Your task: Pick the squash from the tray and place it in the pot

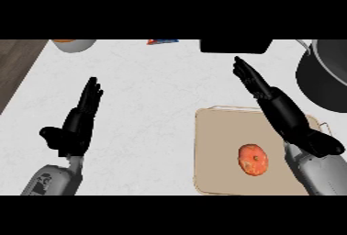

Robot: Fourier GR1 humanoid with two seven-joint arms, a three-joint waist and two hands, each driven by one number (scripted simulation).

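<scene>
Fingers point(247, 75) of the right hand point(288, 114) lie straight and pressed together, pinching nothing, their tips slanting up and leftward over the white table point(149, 92); the palm and thumb hang above the far right corner of a beige tray point(217, 151), and the grey right forearm point(311, 172) runs down the tray's right side to the lower edge of the view.

The squash point(253, 159), round and orange-red, lies on the tray about midway across, toward the near edge; it sits just left of the right forearm, apart from it, and no finger touches it. The pot point(328, 82), dark and cut off by the view's right edge, stands on the table beyond the tray's right corner, to the right of the right hand; the squash is outside it.

Fingers point(88, 94) of the left hand point(75, 128) are likewise straight and held close, pointing up and a little to the right, thumb out to the left; the hand holds nothing and shows over bare table well left of the tray, its forearm point(51, 181) entering from the lower left.

Along the table's far edge stand a bowl point(73, 44) at the left, a blue-and-red packet point(163, 41) near the middle, and a black object point(235, 46) to the right of it, all partly cut off; a strip of dark wood point(13, 69) borders the table at the left.
</scene>
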